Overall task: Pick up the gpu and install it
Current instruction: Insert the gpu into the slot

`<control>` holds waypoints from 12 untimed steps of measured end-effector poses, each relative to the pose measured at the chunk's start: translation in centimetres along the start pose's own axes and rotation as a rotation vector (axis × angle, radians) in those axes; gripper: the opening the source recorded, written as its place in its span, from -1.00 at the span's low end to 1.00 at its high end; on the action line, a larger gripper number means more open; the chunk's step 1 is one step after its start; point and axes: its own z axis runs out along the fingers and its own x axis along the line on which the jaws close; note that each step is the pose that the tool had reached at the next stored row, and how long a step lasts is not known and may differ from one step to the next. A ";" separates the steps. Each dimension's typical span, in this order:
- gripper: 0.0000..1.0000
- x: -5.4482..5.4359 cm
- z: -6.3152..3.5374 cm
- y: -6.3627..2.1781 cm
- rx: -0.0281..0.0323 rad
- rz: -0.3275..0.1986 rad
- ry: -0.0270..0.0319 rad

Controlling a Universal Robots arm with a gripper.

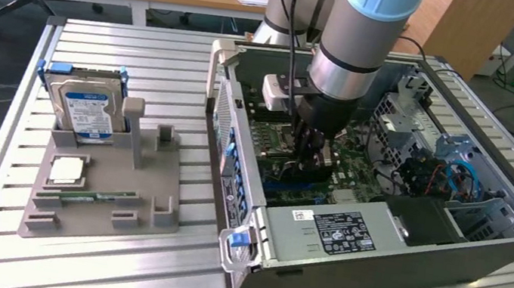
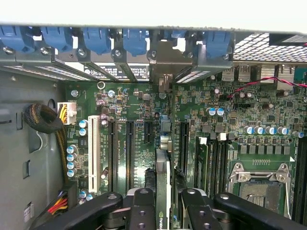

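Observation:
The gpu point(image 2: 162, 177) stands on edge over the expansion slots of the green motherboard point(image 2: 230, 120), seen as a thin green strip running toward the case's rear brackets. My gripper point(image 2: 168, 194) straddles it, with a black finger point(image 2: 143, 208) pressed to each side, shut on the card. In the exterior view my gripper point(image 1: 311, 160) reaches straight down into the open computer case point(image 1: 376, 238), low over the board, and the arm hides the card.
On the exterior view's left, a grey fixture tray point(image 1: 160, 175) holds a hard drive point(image 1: 88, 111), a CPU point(image 1: 66, 170) and a RAM stick point(image 1: 96, 197). Blue slot latches point(image 2: 96, 40) line the case's rear wall. A cable bundle point(image 2: 45, 120) and the CPU socket point(image 2: 261, 184) flank the slots.

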 end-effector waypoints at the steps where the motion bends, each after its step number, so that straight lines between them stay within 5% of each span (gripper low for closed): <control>1: -0.49 0.0 0.00 0.00 0.0000 0.000 0.0000; 12: -0.49 0.0 0.30 0.05 -0.0002 0.000 0.0004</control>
